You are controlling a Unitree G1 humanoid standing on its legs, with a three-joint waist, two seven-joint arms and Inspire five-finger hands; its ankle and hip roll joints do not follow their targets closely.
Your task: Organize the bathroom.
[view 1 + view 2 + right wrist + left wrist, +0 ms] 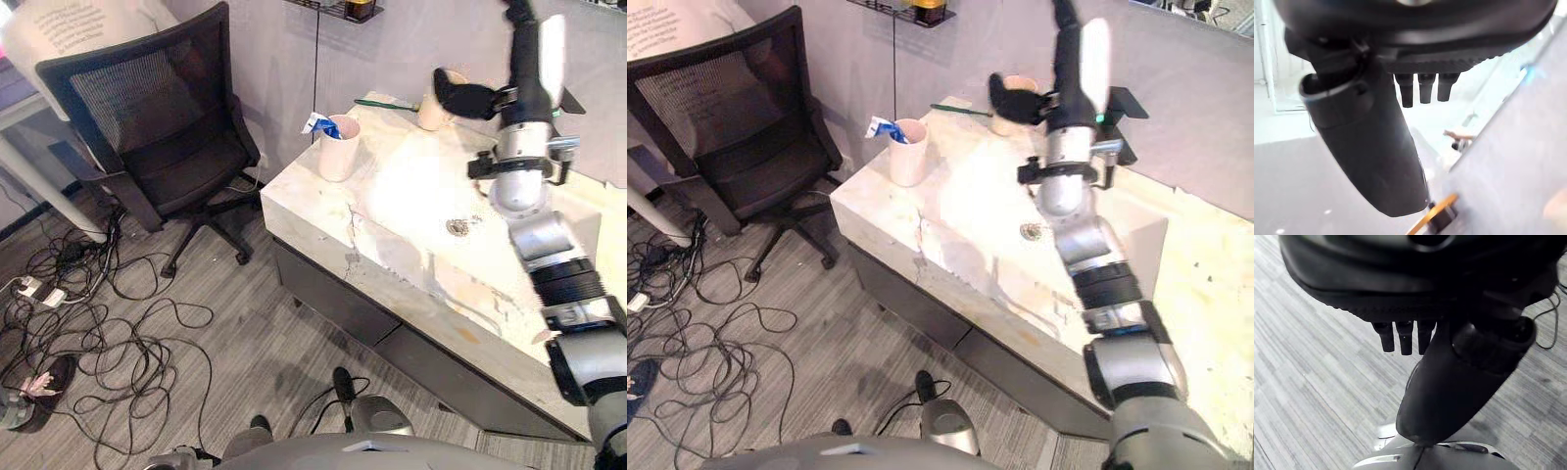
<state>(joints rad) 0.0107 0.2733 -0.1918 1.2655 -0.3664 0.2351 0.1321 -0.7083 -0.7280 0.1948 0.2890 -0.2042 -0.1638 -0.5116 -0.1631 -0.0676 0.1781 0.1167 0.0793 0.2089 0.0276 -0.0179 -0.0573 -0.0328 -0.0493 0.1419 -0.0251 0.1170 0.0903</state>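
Observation:
A pink cup [338, 149] stands at the counter's back left corner with a blue-and-white toothpaste tube [318, 124] sticking out of it. A green toothbrush [378, 101] lies flat on the counter by the wall. Beside it stands a beige cup [428, 116], partly hidden by my right thumb. My right hand [526, 54] is raised high against the wall above that cup, open, with straight fingers [1424, 90] and nothing in it. My left hand [1449, 391] hangs open over the floor, holding nothing.
The white marble counter [323, 196] holds a sunken sink with a drain [458, 227]. A dark wall shelf [338, 10] hangs above. A black office chair [167, 127] stands left of the counter. Loose cables [98, 323] cover the grey floor.

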